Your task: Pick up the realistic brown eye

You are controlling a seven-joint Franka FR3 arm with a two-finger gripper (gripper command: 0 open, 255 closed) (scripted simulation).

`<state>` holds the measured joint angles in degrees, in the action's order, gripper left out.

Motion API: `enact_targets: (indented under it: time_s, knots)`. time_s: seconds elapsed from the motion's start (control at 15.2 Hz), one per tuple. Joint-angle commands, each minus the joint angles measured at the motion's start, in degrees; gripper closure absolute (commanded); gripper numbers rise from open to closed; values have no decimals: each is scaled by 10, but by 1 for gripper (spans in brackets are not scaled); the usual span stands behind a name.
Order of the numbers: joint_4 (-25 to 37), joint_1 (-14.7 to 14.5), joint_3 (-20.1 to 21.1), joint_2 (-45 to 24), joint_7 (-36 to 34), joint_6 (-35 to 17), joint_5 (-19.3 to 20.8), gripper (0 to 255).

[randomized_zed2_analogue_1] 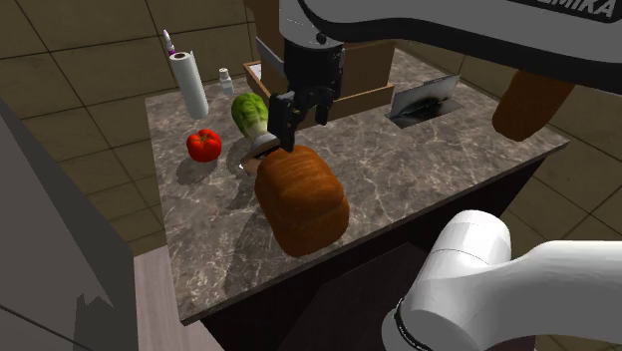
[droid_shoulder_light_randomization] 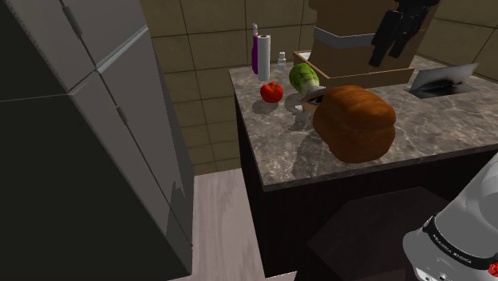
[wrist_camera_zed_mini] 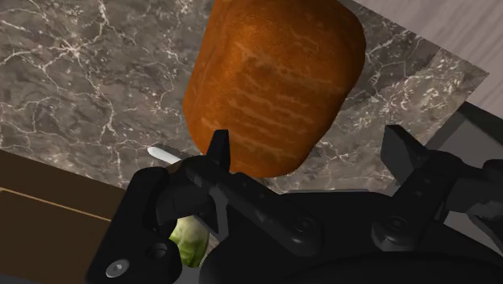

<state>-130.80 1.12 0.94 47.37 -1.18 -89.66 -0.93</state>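
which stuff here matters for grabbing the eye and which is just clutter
For the job: eye, gripper (open).
Lying about: bread loaf, tomato, lettuce, paper towel roll, purple bottle, small bottle.

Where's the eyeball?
In the shoulder view the eye lies on the marbled counter, tucked between the green lettuce and the big brown bread loaf, right of the tomato.

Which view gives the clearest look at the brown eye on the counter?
The shoulder view: the eye lies between the lettuce and the bread loaf, its dark iris visible. In the second exterior view a pale sliver of it peeks out beside the loaf. The wrist view's pale sliver cannot be identified.
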Motion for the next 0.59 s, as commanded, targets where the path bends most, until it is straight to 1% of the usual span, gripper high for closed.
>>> enact_targets:
  time_s: [0.0,0.26,0.53]
  knots:
    - [0,0,0,0,0,0,0,0]
    - [1,-7,-39,-60,84,-35,35,0]
    - [15,-14,-75,-131,165,-72,64,0]
